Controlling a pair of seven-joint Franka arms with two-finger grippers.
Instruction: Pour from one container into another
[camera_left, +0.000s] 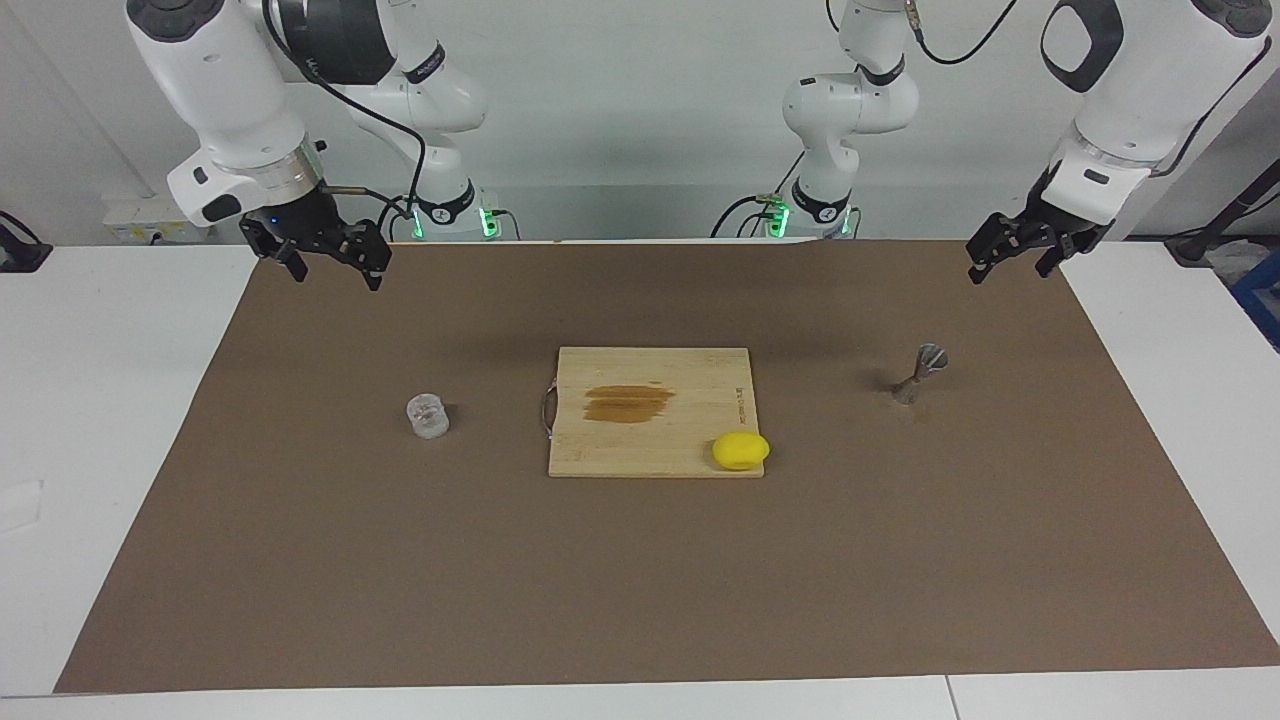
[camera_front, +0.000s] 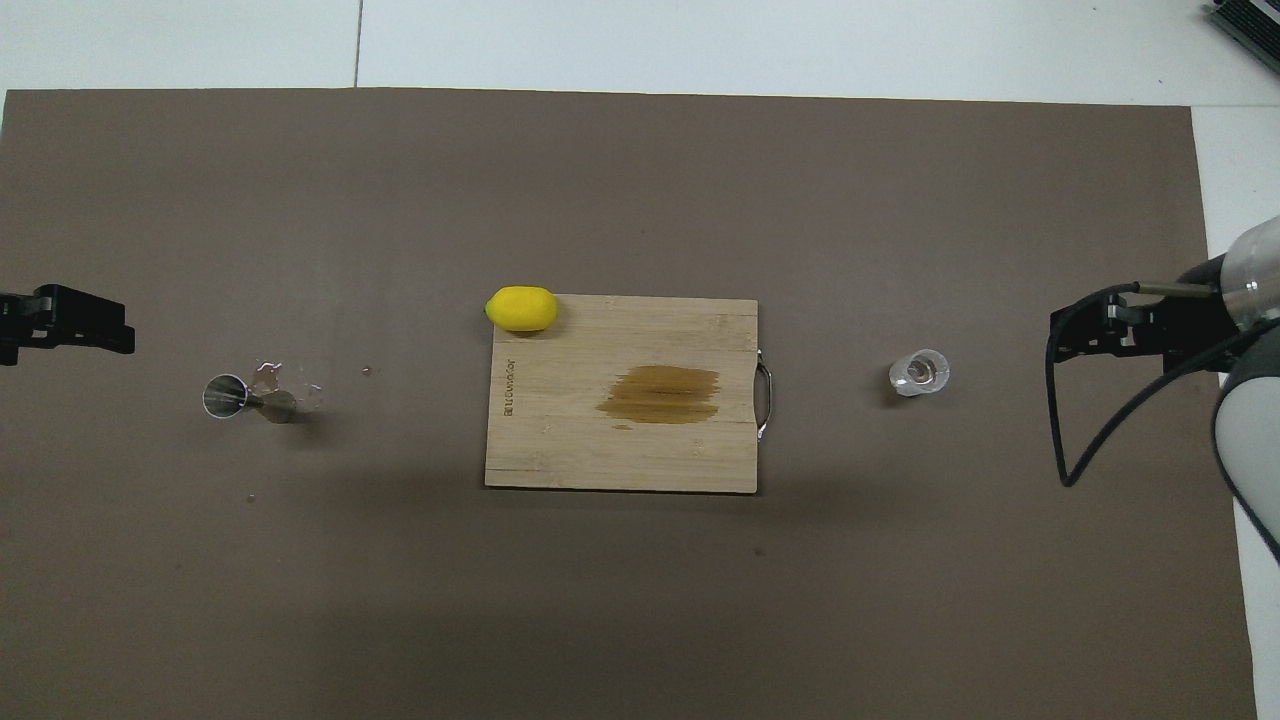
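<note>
A: So, where does the glass cup (camera_left: 428, 415) sit relative to the arms?

B: On the brown mat (camera_left: 640, 580) toward the right arm's end of the tabletop, upright, between the mat's edge and the cutting board (camera_left: 650, 440). The right gripper (camera_left: 330, 262) hangs in the air over the mat's right end, about midway front to back, jaws spread wide and holding nothing. The cup lies to the left of it, toward the board.

A: And the jigger (camera_left: 922, 372)?

B: Toward the left arm's end, standing on one cone, apart from the board. A few small clear flecks, possibly droplets, lie on the mat just beside it. The left gripper (camera_left: 1018, 250) is raised over the mat's left end, about midway front to back, jaws likewise apart and empty.

A: Which arm should take the cup, then?

B: I'd judge the right one; it is plainly the closer of the two, with the cup well apart from the left gripper. The cup is squat and round, with no long axis to align to, so a reach left and down should do. Nothing has been picked up yet.

A: Any writing?

B: A line of small print runs along the board's edge near the lemon (camera_left: 741, 451), too small to read. A darker brown patch marks the board's middle.
</note>
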